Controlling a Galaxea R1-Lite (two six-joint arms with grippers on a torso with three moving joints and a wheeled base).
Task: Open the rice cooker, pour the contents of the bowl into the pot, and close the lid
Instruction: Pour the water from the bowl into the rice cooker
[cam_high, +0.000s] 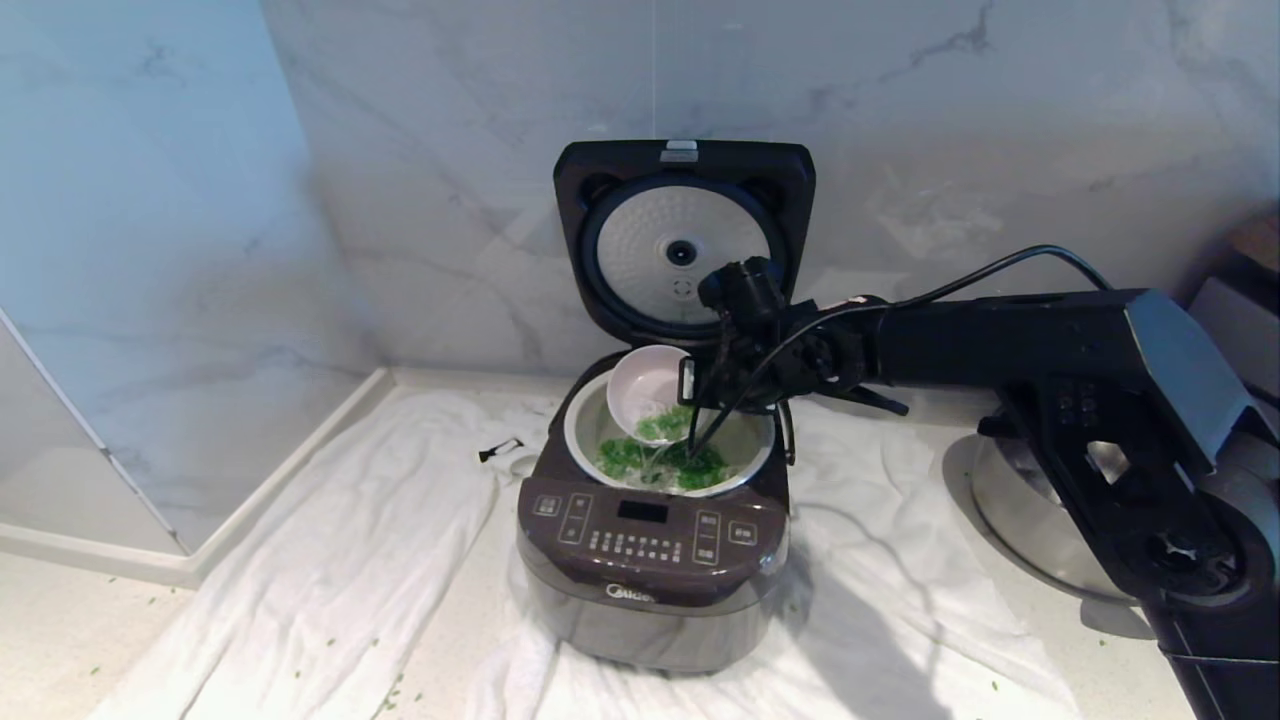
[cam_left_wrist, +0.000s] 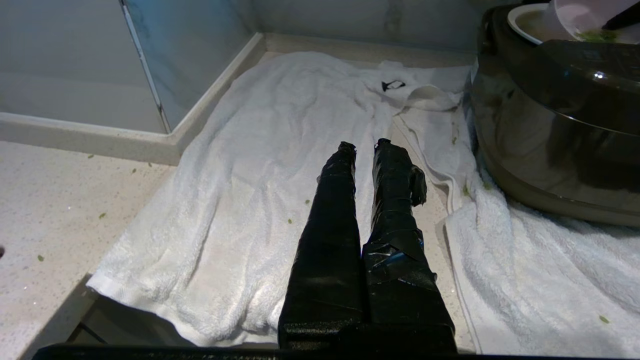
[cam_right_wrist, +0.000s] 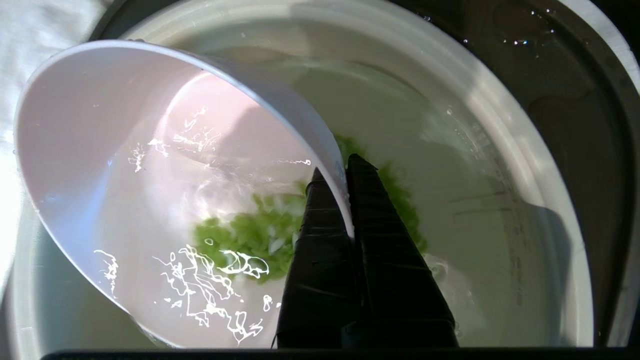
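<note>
Rice cooker (cam_high: 650, 560) sits on a white towel (cam_high: 330, 590) on the table (cam_high: 60, 630), lid (cam_high: 685, 235) swung up and standing open at the back, silver-white plate on its underside facing the camera. Right tool (cam_right_wrist: 334, 172) pinches the rim of a white bowl (cam_right_wrist: 115, 165), one finger inside the bowl and one outside, pressed tight on the wall. The bowl is tipped steeply over the pot (cam_right_wrist: 505, 165), mouth angled down toward the pot's inside. Chopped green bits (cam_right_wrist: 250, 235) with some water cling to the low part of the bowl next to the tool fingers; more green bits (cam_high: 690, 465) already lie in the pot, wet-looking. The pot sits seated in the cooker body, thin pale rim showing all round. Right arm (cam_high: 1000, 335) reaches in from the right side, level above the cooker, cable looping over it.

Left tool (cam_left_wrist: 364, 146) points level toward the towel left of the cooker, fingers nearly pressed together with a slim gap at the tips, holding nothing (wrapped in black tape). A small black clip-like item (cam_high: 498, 451) lies on the towel just left of the cooker. A shiny steel pan (cam_high: 1020, 520) sits on the table right of the cooker, partly behind the right arm. Loose green flecks (cam_left_wrist: 102, 215) are scattered on the table and towel. Marble wall panels (cam_high: 450, 150) stand behind.
</note>
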